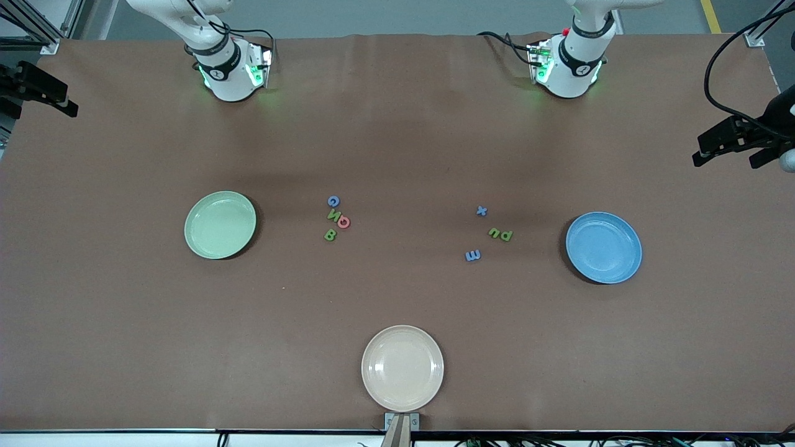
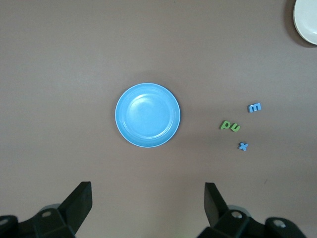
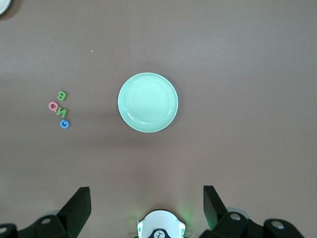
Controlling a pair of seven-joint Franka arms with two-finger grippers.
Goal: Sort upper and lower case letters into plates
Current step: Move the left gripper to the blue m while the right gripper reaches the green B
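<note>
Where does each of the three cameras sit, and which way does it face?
Front view: high across the table, facing both arm bases; sees green plate, blue plate, beige plate.
Left wrist view: above the blue plate, looking down; open left gripper shows.
Right wrist view: above the green plate, looking down; open right gripper shows.
Shared: both wrist views catch the beige plate's edge.

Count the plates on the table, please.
3: pale green plate toward the right arm's end, blue plate toward the left arm's end, cream plate nearest the front camera. None seems hidden.
</note>
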